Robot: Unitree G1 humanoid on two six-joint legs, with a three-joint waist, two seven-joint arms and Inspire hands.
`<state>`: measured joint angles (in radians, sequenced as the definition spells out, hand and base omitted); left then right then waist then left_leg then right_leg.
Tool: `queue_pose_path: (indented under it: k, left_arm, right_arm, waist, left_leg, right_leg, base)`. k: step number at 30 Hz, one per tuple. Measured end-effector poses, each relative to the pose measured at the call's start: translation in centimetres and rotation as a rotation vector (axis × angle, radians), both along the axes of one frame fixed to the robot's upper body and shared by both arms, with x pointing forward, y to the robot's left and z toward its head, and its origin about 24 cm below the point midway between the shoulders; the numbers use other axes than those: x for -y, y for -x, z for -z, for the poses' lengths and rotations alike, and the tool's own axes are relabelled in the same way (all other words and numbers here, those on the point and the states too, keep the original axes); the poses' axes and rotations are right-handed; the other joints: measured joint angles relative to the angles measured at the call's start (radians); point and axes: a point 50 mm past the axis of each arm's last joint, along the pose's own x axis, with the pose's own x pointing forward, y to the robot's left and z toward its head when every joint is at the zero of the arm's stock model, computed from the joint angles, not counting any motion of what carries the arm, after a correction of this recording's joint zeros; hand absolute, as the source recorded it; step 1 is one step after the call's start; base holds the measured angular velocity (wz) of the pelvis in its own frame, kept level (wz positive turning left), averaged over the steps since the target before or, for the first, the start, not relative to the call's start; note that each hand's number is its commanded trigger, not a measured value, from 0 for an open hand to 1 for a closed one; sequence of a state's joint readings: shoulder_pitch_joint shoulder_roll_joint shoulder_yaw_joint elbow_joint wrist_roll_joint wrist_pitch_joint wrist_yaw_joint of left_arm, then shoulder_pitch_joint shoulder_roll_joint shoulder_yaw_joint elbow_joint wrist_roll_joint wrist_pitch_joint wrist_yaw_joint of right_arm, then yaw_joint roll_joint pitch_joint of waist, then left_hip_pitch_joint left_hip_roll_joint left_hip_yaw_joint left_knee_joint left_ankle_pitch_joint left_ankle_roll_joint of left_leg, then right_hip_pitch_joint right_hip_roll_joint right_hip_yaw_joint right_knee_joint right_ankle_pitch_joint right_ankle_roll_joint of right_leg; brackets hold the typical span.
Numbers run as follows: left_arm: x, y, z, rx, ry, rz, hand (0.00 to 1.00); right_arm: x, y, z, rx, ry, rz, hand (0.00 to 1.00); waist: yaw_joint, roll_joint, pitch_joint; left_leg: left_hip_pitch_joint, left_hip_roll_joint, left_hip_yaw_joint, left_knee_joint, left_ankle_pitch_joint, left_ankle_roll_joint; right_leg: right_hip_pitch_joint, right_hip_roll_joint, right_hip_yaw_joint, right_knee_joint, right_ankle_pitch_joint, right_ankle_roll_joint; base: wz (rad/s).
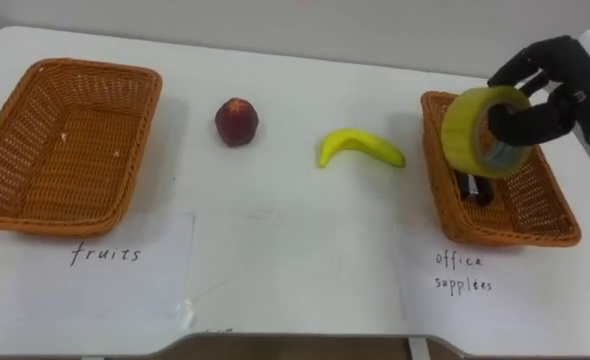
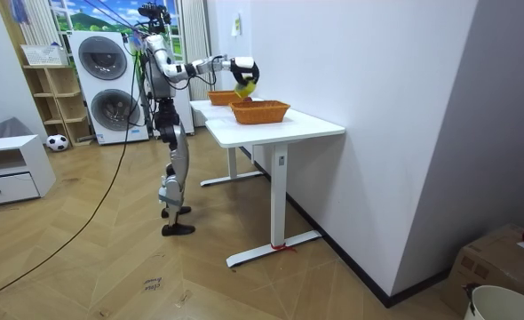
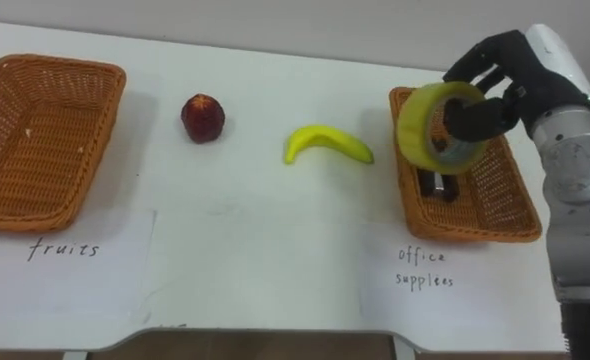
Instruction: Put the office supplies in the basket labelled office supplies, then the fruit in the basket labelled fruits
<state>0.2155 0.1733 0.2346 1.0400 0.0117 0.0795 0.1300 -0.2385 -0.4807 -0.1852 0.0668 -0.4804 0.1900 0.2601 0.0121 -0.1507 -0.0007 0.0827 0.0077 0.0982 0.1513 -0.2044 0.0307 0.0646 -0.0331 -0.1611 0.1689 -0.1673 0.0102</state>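
White table under the robot's gaze: at upper right of the frame, its right hand (image 1: 570, 85) curls around a yellow tape roll (image 1: 465, 125) above the office-supplies basket (image 1: 505, 236), where a dark object (image 1: 472, 187) lies. A red fruit (image 1: 236, 121) and a banana (image 1: 360, 147) rest at centre, well apart from the fruit basket (image 1: 65, 150) at left.

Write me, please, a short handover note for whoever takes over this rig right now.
Right hand: shut on the tape, held over the office basket.
Done: one dark item lies in that basket.
To do: release the tape there; then move the red fruit and banana, both on the table between the baskets, into the fruit basket.
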Motion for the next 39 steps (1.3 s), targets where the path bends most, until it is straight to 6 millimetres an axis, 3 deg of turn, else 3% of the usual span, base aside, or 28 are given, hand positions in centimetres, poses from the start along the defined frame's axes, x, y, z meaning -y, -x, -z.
queue_pose_path:
  k: [8,20,36,39]
  left_arm:
    - [-0.1,0.5,0.0,-0.005,-0.01,-0.007,0.0]
    - [-0.2,-0.1,-0.3,0.034,-0.024,0.011,0.0]
    - [-0.3,0.4,-0.4,0.025,-0.033,0.007,0.0]
    - [-0.2,0.9,-0.3,0.009,-0.03,0.006,0.0]
  right_arm:
    - [1.3,0.9,2.6,-0.095,-0.045,0.041,1.0]
    - [1.5,1.0,2.7,-0.087,-0.04,0.038,1.0]
    - [2.6,1.5,4.5,-0.132,-0.049,0.113,1.0]
    - [2.6,1.6,4.7,-0.137,-0.054,0.119,0.16]
  waist:
    - [-0.008,-0.003,-0.0022]
    - [-0.004,0.016,0.0051]
    - [0.016,0.017,0.0032]
    - [0.019,0.022,0.0005]
  left_leg:
    - [0.007,0.0,0.005,0.003,0.0,0.0]
    - [0.002,-0.002,0.007,0.002,0.0,0.0]
    - [0.009,0.0,0.004,0.0,0.0,0.0]
    - [0.004,-0.001,0.004,-0.001,0.0,0.0]
  right_leg:
    - [0.004,0.0,0.009,0.002,0.001,-0.001]
    - [0.0,0.003,0.009,0.001,0.002,-0.003]
    - [0.005,0.003,0.019,0.002,0.002,-0.003]
    - [0.005,0.003,0.019,0.002,0.002,-0.003]
  base:
    - [-0.03]
    - [0.0]
    - [0.0]
    - [0.0]
